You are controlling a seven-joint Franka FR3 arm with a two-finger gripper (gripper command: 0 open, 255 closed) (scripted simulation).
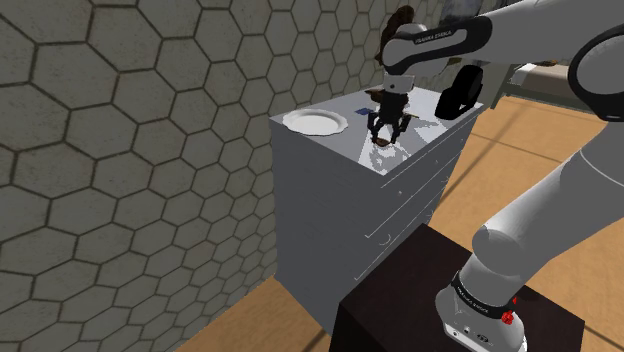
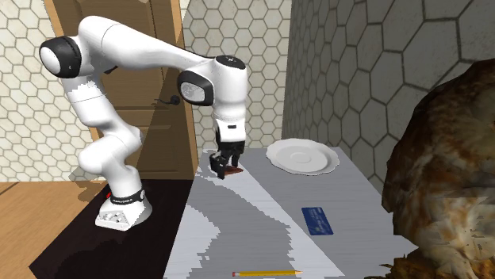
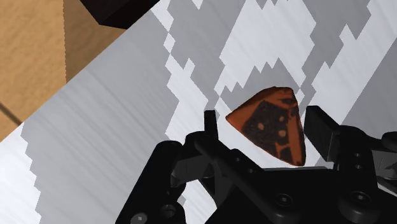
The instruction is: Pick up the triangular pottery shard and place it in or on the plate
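Hand (image 1: 386, 133) spread and low over the counter (image 1: 335, 142), fingers straddling the orange-black triangular shard (image 3: 270, 124). Shard lies flat between them, not pinched, likely lined up for closing. White plate (image 1: 315, 121) sits apart, beside the hand, empty.

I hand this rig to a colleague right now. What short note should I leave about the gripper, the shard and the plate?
Gripper: open, low over the shard, one finger on each side, not clasping it.
Shard: triangular, orange with dark markings, lying on the white cabinet top.
Plate: white, empty, on the same top, apart from the shard and nearer the hexagon-tiled wall.
Done: approach only.
Left: shut on the shard, lift, carry to the plate, release.
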